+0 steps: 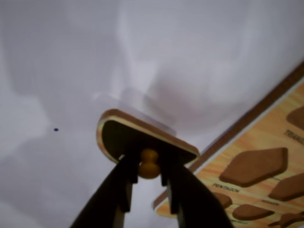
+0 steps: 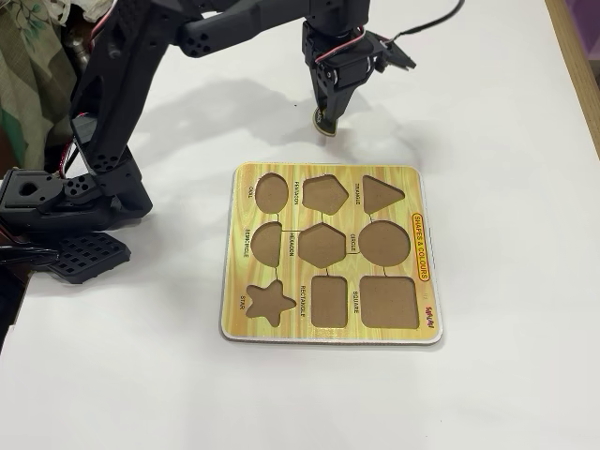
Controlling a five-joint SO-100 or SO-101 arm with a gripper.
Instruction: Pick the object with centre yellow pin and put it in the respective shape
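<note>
In the wrist view my gripper (image 1: 149, 166) is shut on the yellow pin (image 1: 149, 163) of a flat wooden piece (image 1: 118, 135) with a dark face, one rounded side and one straight side. The piece hangs above the white table, beside the puzzle board (image 1: 266, 137). In the fixed view my gripper (image 2: 325, 120) holds the piece (image 2: 323, 125) just beyond the board's far edge. The wooden board (image 2: 323, 183) lies flat with several empty cut-outs, among them a semicircle hollow (image 2: 267, 245) at its left.
The arm's black base (image 2: 66, 225) stands at the left of the fixed view. A wooden edge (image 2: 572, 56) borders the white table (image 2: 487, 112) at the far right. Cloth-like clutter (image 2: 28, 56) lies at the top left.
</note>
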